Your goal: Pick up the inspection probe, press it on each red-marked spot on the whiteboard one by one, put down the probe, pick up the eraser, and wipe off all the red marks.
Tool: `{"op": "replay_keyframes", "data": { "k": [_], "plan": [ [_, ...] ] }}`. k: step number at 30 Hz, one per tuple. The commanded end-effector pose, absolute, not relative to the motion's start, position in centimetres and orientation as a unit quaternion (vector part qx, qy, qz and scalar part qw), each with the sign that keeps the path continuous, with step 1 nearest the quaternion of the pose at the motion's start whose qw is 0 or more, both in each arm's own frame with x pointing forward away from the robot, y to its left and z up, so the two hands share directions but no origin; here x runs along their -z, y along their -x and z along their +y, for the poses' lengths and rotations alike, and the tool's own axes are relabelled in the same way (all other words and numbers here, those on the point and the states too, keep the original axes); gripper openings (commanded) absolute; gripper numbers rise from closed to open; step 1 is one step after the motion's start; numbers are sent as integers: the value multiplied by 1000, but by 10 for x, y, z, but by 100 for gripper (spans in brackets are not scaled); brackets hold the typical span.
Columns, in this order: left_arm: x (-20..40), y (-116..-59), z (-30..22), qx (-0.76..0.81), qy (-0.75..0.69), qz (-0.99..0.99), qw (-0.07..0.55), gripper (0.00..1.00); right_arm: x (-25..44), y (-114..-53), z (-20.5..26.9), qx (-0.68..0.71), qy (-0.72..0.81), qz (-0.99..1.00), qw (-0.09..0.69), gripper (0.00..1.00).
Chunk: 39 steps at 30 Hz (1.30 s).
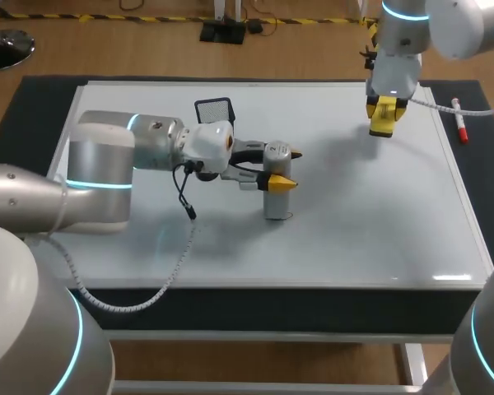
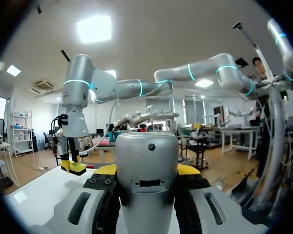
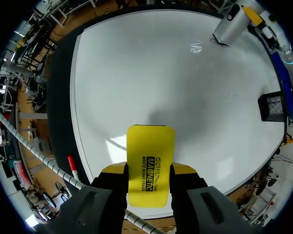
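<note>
Head cam: my L gripper (image 1: 277, 178) is clamped on the probe (image 1: 277, 196), a silver cylinder held upright w/ its base above the whiteboard (image 1: 354, 222), roughly mid-board. My R gripper (image 1: 382, 112) hangs over the board's far right part, fingers pinching the yellow eraser (image 1: 384, 125). The eraser is off the surface, and its shadow falls on the board nearby. A black mesh holder (image 1: 214, 109) sits at the far edge, behind the L wrist. A red marker (image 1: 459, 120) lies on the black mat (image 1: 29, 103), just off the board's right edge.

L wrist cam: probe fills the gap btwn my yellow tips, both pressed against it. R gripper w/ eraser shows ahead and off to one side, above the board.

R wrist cam: eraser gripped flat btwn both fingers, sticking out ahead of them, board beneath. Probe and L gripper are well ahead, across the board. Mesh holder is near the board's edge. Marker lies beside my fingers, past the rim.
</note>
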<state>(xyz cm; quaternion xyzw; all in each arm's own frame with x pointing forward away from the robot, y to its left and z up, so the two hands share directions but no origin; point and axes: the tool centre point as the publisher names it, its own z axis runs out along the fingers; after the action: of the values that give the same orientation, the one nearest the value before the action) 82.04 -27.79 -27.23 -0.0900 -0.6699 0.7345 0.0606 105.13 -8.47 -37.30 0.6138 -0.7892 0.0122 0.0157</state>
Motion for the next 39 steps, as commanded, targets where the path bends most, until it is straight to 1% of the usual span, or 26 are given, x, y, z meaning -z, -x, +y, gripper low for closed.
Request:
{"op": "replay_keyframes", "data": {
  "k": [1,20,36,39],
  "plan": [
    [275,-826,-282,-736,96,-666,68,0,372,-1052,-85,-13,-615,-789,16,0],
    [284,-826,-289,-736,96,-665,86,0,372,-1052,-85,-13,-615,-789,16,0],
    [281,-826,-287,-735,94,-666,80,0,372,-1052,-85,-13,-615,-789,16,0],
    [278,-826,-281,-736,87,-668,67,0,372,-1052,-85,-13,-615,-789,16,0]
  ]
}}
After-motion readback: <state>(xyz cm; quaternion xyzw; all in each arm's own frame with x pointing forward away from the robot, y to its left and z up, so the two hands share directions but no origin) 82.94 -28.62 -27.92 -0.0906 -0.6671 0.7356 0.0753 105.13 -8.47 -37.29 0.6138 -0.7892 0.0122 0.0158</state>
